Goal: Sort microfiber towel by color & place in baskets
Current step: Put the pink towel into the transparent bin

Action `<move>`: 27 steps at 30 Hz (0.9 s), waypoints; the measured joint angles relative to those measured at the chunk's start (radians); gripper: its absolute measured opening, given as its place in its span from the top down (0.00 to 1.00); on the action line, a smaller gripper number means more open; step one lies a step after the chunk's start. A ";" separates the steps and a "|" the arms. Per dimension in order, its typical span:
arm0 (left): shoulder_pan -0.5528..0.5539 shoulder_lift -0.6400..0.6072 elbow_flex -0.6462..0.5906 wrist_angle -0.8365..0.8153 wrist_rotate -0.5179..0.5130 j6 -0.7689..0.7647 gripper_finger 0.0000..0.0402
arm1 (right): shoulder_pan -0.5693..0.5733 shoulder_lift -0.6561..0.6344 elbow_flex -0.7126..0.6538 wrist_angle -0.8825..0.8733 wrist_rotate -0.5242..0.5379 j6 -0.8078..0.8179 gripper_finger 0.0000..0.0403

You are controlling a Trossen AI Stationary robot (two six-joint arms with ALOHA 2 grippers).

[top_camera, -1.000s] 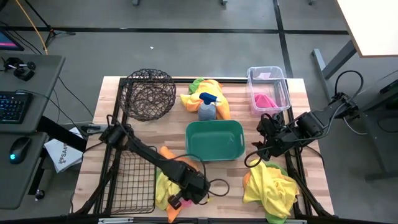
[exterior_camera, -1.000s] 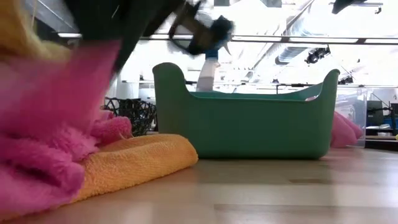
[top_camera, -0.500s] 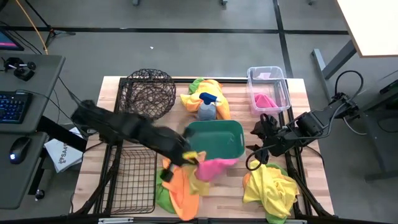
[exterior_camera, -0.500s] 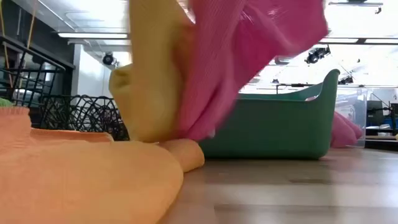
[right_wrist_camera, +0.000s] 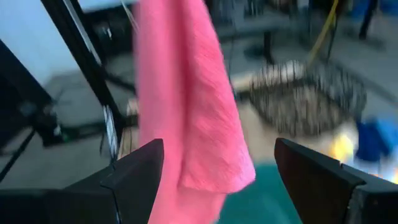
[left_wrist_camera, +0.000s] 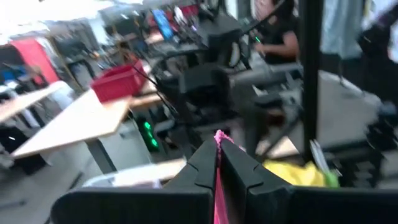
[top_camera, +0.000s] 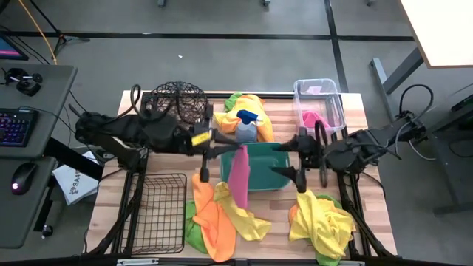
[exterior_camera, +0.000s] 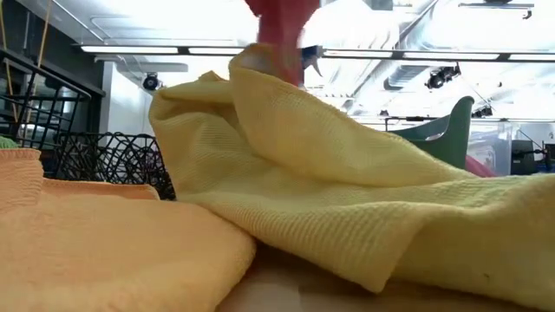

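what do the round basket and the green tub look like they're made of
Round basket: looks like dark metal wire, an open see-through mesh with a matte finish. Green tub: likely moulded plastic, with smooth solid teal walls, rounded corners and a slight sheen.

A towel hangs over the tub – round basket behind-left, clear bin behind-right.
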 joint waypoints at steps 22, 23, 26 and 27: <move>0.078 0.068 -0.001 0.334 -0.342 0.202 1.00 | -0.070 0.217 0.000 0.571 0.348 -0.351 0.25; 0.078 0.070 -0.001 0.353 -0.338 0.203 1.00 | -0.070 0.224 0.000 0.583 0.372 -0.362 0.25; 0.078 0.077 -0.001 0.401 -0.296 0.204 1.00 | -0.075 0.247 0.000 0.640 0.422 -0.402 0.25; 0.078 0.078 -0.001 0.410 -0.284 0.203 1.00 | -0.077 0.254 0.000 0.664 0.433 -0.421 0.25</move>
